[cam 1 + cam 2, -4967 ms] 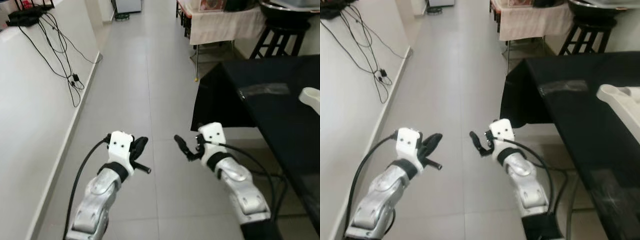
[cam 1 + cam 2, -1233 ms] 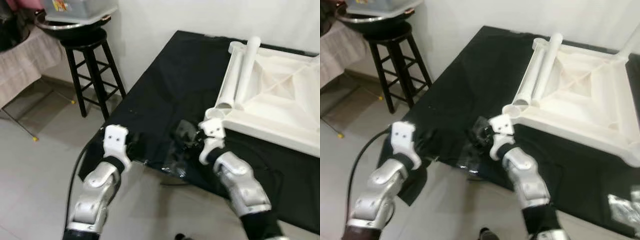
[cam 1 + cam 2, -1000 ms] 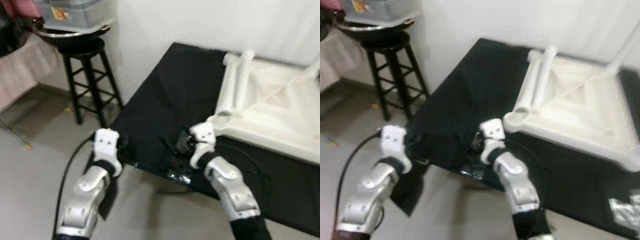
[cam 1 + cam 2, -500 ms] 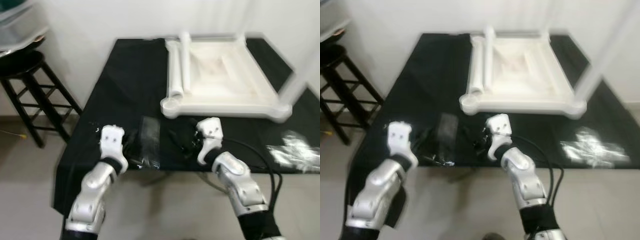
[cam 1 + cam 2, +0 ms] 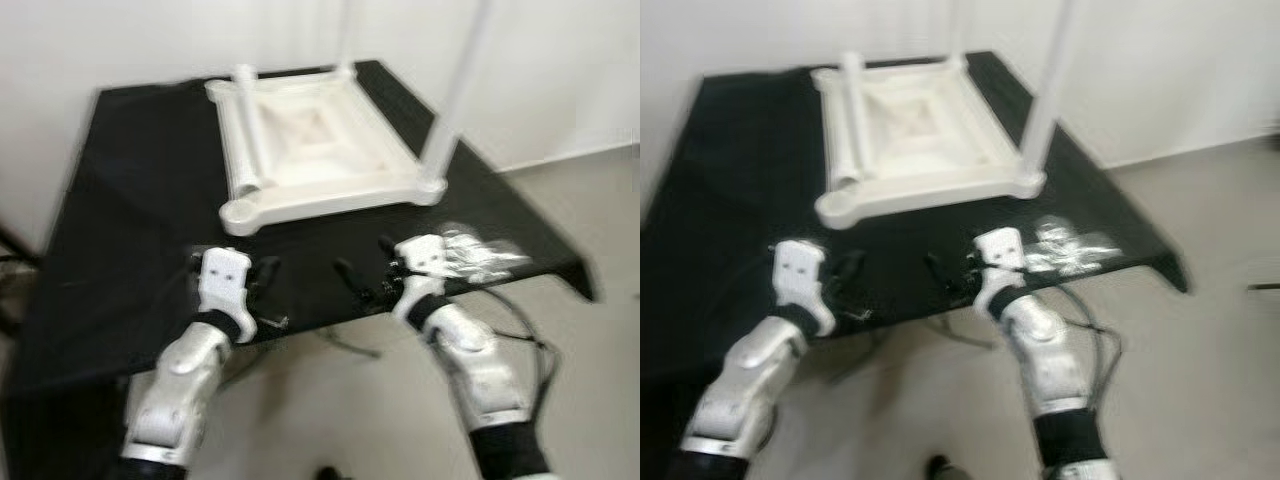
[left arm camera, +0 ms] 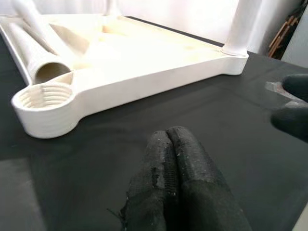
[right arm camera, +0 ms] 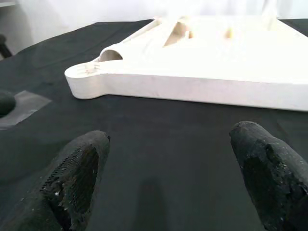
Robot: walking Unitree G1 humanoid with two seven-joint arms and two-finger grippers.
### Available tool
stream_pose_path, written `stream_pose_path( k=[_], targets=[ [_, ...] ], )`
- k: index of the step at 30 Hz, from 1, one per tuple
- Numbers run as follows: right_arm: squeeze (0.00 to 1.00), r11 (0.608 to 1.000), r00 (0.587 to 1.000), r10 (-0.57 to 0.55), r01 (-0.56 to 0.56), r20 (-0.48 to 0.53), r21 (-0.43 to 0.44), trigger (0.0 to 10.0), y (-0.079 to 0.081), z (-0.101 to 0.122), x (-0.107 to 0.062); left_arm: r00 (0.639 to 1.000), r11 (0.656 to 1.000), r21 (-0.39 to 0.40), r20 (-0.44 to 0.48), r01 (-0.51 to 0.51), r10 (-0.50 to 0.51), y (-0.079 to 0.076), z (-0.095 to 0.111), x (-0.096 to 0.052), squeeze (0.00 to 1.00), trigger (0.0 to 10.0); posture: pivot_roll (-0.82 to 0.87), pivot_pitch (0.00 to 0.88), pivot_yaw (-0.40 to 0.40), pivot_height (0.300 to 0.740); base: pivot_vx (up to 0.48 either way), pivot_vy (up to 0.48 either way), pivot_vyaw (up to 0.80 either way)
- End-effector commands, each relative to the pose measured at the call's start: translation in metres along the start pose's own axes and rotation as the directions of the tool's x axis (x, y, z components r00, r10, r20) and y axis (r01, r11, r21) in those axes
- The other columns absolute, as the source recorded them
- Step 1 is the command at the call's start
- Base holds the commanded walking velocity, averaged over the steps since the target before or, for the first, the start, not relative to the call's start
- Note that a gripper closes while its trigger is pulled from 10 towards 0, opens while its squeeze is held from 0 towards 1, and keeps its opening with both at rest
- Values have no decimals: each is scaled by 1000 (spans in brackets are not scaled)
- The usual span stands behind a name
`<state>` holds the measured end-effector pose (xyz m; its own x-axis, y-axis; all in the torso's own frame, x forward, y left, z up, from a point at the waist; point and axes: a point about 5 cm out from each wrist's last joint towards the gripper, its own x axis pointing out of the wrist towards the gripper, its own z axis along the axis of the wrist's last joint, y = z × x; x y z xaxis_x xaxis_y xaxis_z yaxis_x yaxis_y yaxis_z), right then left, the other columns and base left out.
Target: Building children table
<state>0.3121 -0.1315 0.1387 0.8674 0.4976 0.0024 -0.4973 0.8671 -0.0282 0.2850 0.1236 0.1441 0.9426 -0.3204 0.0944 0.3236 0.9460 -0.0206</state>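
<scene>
two silver arms reach forward, low over the near edge of a black-draped table (image 5: 120,230).
on the left, the left arm bends up from the elbow and holds the left gripper (image 6: 171,144) just above the cloth, its two black fingers pressed together with nothing between them. ahead of both, near but apart, the white children table top (image 5: 310,150) lies upside down on the cloth, one leg (image 5: 455,95) standing upright at its near right corner, a loose white tube (image 5: 250,150) lying along its left side, and an empty threaded socket (image 6: 42,96) at its near left corner. on the right, the right gripper (image 7: 168,163) hovers over the cloth, fingers spread wide and empty, beside a crumpled clear plastic wrap (image 5: 480,255).
</scene>
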Motion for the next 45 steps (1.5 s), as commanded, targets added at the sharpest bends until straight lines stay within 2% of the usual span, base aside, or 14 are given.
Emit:
stream_pose_path(
  k=[1,17,27,34,45],
  targets=[
    [0,1000,1000,1,-1,4,3,10000,1,-2,-1,1000,1000,2,-12,-7,8,2,-3,-2,0,10000,-46,109,9,740,0,0,-800],
    [0,1000,1000,-3,3,12,6,10000,1,-3,-2,1000,1000,-8,-26,-12,12,3,-6,-1,0,10000,-47,97,13,740,0,0,0],
    [0,1000,1000,-2,2,14,-2,10000,1,-3,-1,1000,999,-42,-19,6,-7,3,-6,-1,0,10000,-48,90,14,740,0,0,0],
    [0,1000,1000,4,-4,12,-4,10000,2,-2,0,1000,999,-45,-11,13,-13,3,-5,-1,0,10000,-40,96,18,740,279,0,-571],
    [0,1000,999,16,-16,41,-9,10000,4,1,1,1000,999,-40,-10,13,-14,5,-4,-1,0,10000,-21,93,18,740,293,0,0]
  ],
)
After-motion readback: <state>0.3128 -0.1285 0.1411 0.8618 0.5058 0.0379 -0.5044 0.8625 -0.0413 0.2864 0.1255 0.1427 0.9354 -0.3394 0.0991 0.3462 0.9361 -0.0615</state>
